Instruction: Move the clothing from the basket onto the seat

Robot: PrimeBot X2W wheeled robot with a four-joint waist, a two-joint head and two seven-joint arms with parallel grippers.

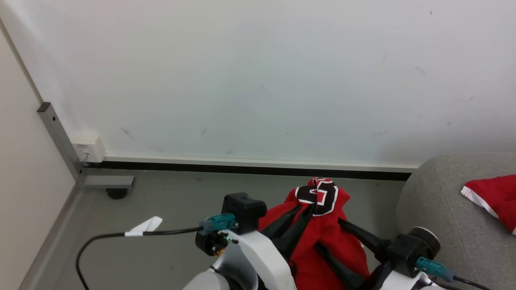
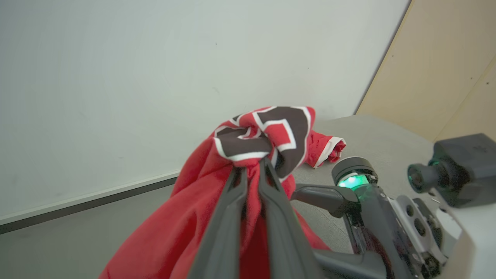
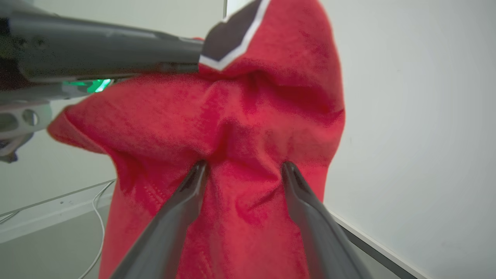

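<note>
Red jersey (image 1: pixel 322 230) in left fingers (image 2: pixel 226 221); second jersey (image 1: pixel 494 195) on seat (image 1: pixel 439 209) | count: 2

Head view, high, facing forward and down onto floor (image 1: pixel 161 209), wall (image 1: pixel 258 80) and grey seat (image 1: pixel 435 209); left wrist view, close, sighting along the left gripper (image 2: pixel 252 166) toward wall and seat; right wrist view, nearest, along the right gripper (image 3: pixel 244 164) toward the wall; all three share the red jersey (image 1: pixel 322 229).

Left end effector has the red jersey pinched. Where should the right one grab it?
Probably grip the slack fold of the jersey just below the left end effector's pinch at the lettering, coming from the robot's right, where the open right end effector straddles it. It hangs loose there.
</note>
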